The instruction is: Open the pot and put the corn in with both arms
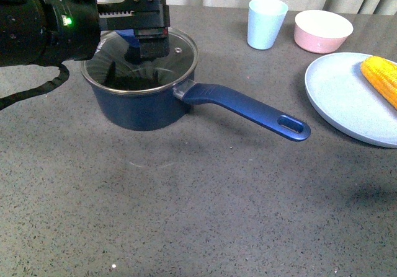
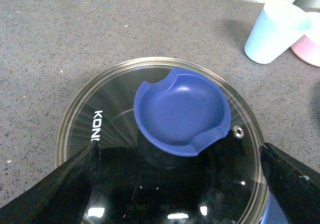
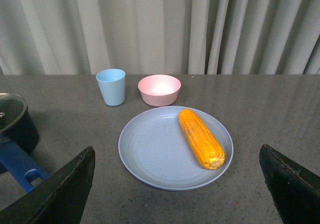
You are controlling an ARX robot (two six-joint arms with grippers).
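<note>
Pot (image 1: 139, 106) sits on the grey desk (image 1: 186, 215), left of centre in the front view. Glass lid (image 1: 180, 51) is on, and the handle (image 1: 248, 106) points right and toward the robot. Left pincer (image 2: 180, 181) hangs right over the lid with its fingers (image 2: 75, 184) spread wide. The blue knob (image 2: 181, 113) lies between them, untouched, so it is released and gripping nothing. Corn (image 3: 201, 138) lies flat on the pale blue plate (image 3: 150, 154), right of the pot and well apart from it. Right pincer (image 3: 175, 184) is above the desk on the near side of the plate, facing it, jaws wide and empty. It doesn't show in the front view. Light blue cup (image 1: 267, 21) and pink bowl (image 1: 322, 30) stand side by side behind the plate, near the curtain.
</note>
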